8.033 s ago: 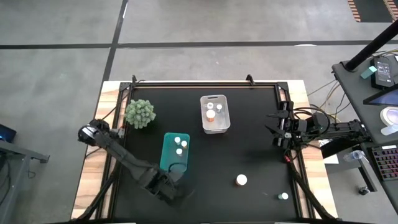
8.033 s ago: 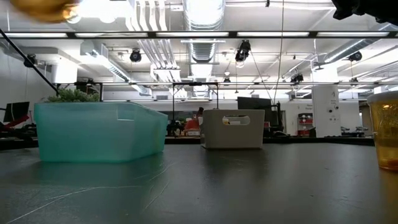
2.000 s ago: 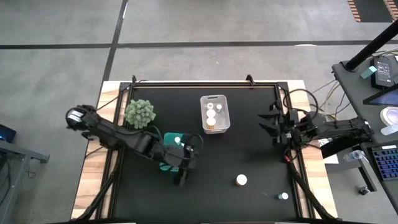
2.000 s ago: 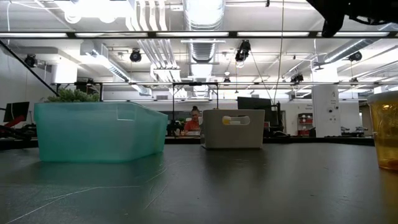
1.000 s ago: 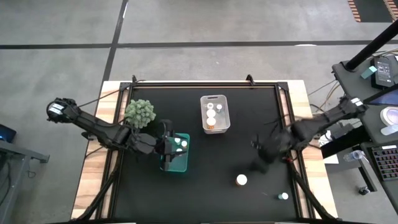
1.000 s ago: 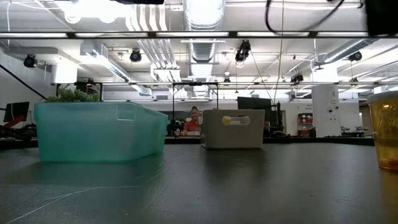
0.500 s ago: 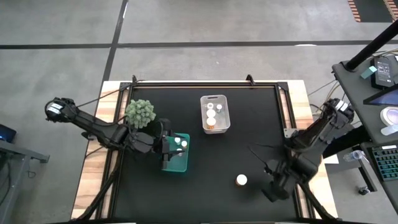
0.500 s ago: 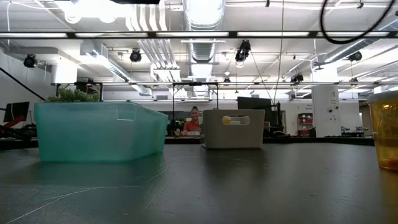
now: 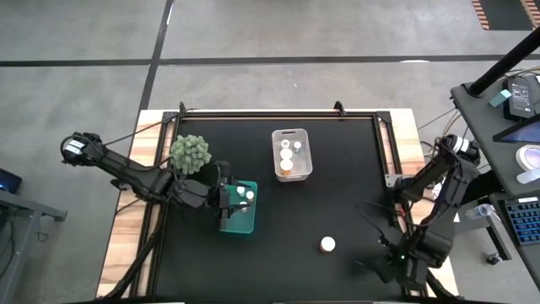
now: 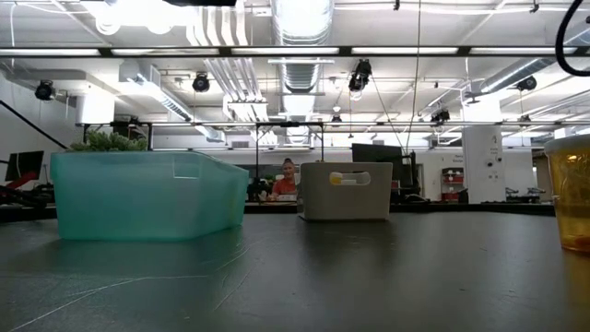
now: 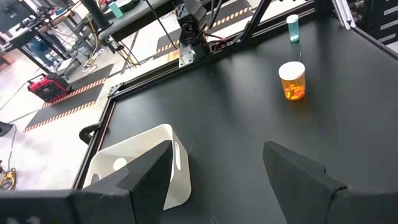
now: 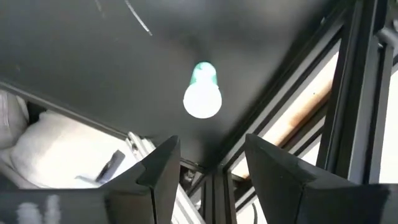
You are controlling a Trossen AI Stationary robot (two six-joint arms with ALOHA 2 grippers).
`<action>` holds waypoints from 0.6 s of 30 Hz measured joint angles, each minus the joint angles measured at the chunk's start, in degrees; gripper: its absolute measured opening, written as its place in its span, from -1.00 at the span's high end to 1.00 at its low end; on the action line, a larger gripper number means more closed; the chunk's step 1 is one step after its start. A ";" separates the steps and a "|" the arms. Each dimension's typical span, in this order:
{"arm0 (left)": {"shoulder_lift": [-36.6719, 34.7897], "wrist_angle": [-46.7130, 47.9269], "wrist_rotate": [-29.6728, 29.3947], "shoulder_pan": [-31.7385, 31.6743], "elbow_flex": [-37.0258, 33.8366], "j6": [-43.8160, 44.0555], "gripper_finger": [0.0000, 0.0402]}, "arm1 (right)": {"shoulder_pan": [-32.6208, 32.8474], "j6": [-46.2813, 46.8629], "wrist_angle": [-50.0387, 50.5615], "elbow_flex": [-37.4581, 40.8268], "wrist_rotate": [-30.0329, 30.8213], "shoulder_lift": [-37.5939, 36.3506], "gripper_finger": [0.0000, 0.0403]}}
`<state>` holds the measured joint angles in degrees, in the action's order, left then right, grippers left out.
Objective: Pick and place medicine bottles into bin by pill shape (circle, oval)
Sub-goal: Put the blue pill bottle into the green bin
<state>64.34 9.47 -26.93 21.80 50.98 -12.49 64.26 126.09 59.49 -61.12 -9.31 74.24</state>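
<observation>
My right gripper is open above a small white-capped, teal-bodied bottle that stands on the black table near its right front corner. Its fingers hang over the bottle without touching it. An amber bottle with a white cap stands on the table to its left and shows in the left wrist view. My left gripper is open and empty over the teal bin, which holds white-capped bottles. The white bin holds several bottles.
A green bushy plant stands at the far left. In the low view the teal bin is at left, the white bin in the middle and the amber bottle at the right edge. The table's metal frame runs close beside the small bottle.
My right gripper has swung from the table's middle right toward the near edge and now hangs over the small bottle at the right front corner. My left gripper has stayed over the teal bin.
</observation>
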 joint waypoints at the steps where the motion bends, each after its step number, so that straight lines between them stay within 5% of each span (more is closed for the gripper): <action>1: 0.00 0.00 0.01 0.00 0.00 0.00 -0.17 | 0.40 1.10 -0.07 0.13 0.30 0.00 0.14; 18: 0.11 0.02 0.04 -0.04 -0.46 -0.11 -0.17 | 1.17 0.18 -9.24 8.03 0.78 0.90 -0.22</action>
<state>64.45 9.50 -26.89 21.76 50.52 -12.60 65.43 126.27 50.25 -53.09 -8.53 75.14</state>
